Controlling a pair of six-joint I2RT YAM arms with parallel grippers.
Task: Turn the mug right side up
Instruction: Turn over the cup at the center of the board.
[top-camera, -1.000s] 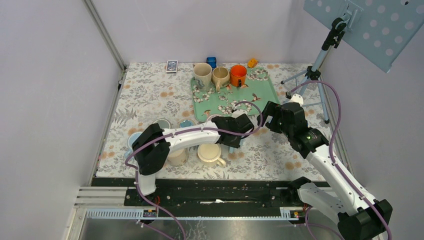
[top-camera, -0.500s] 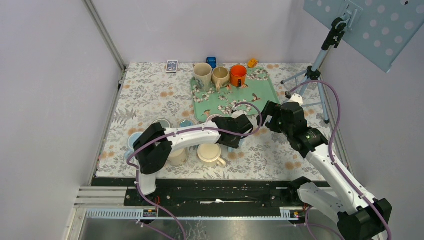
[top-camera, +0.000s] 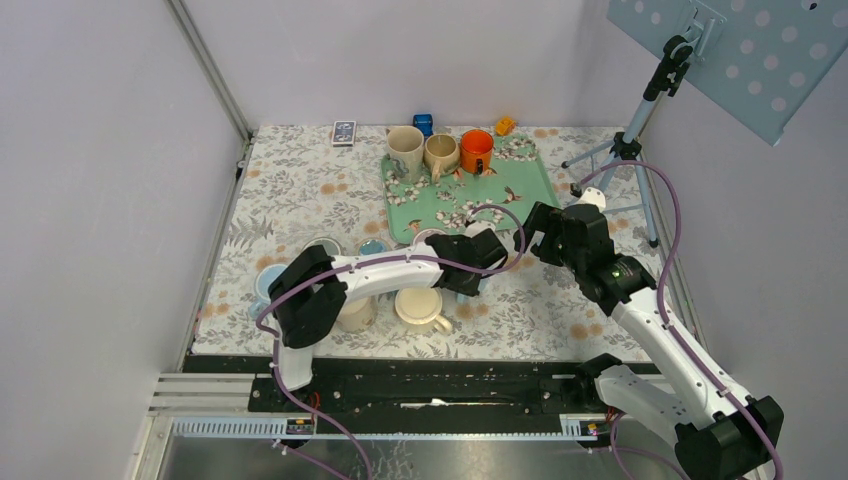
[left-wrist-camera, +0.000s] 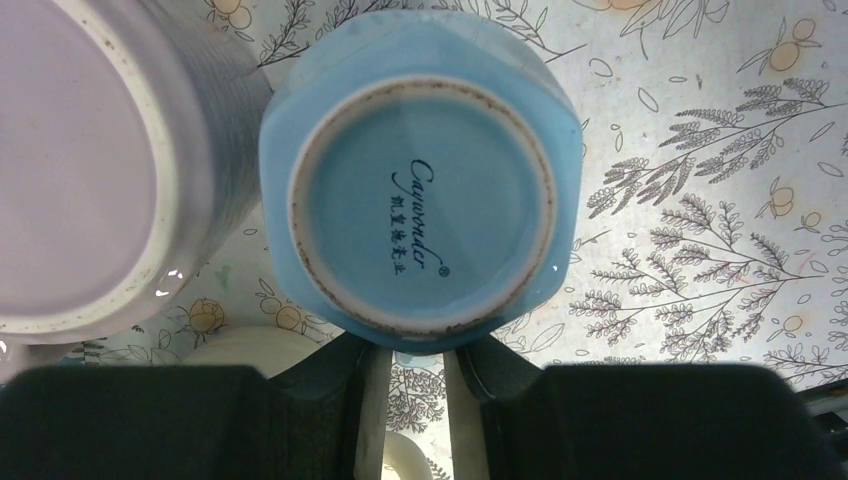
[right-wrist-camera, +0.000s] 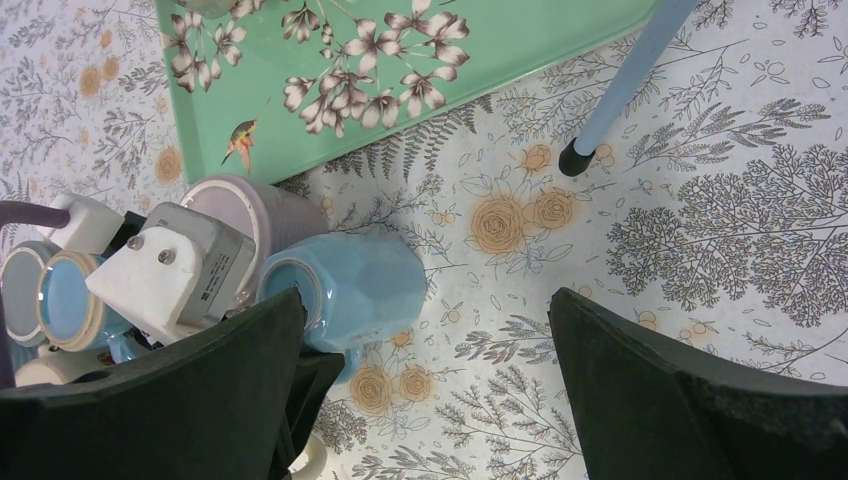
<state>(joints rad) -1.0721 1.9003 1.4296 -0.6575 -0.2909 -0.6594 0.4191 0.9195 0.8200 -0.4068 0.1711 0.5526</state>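
Blue mug (left-wrist-camera: 420, 200) not upright: its base, with the maker's mark, faces straight into the left wrist camera. It sits on the counter (top-camera: 300, 190) just off the near edge of the green tray (right-wrist-camera: 400, 60). A pale purple mug (right-wrist-camera: 235, 205), base up, is tight against its left side.

Left claw (left-wrist-camera: 417, 360) is at the mug's lower edge in the wrist view, fingers nearly together with a thin gap. Can't tell if anything is pinched between them, or if the mug is off the cloth.

Right claw (right-wrist-camera: 425, 300) hangs above and to the right of the blue mug, spread wide, gripping nothing, not touching it.

Two beige mugs (top-camera: 405, 150) and an orange mug (top-camera: 477, 150) stand upright along the tray's far edge. A cream mug (top-camera: 420, 305) sits on the counter near the left arm. A tripod leg (right-wrist-camera: 625, 85) is planted right of the tray.
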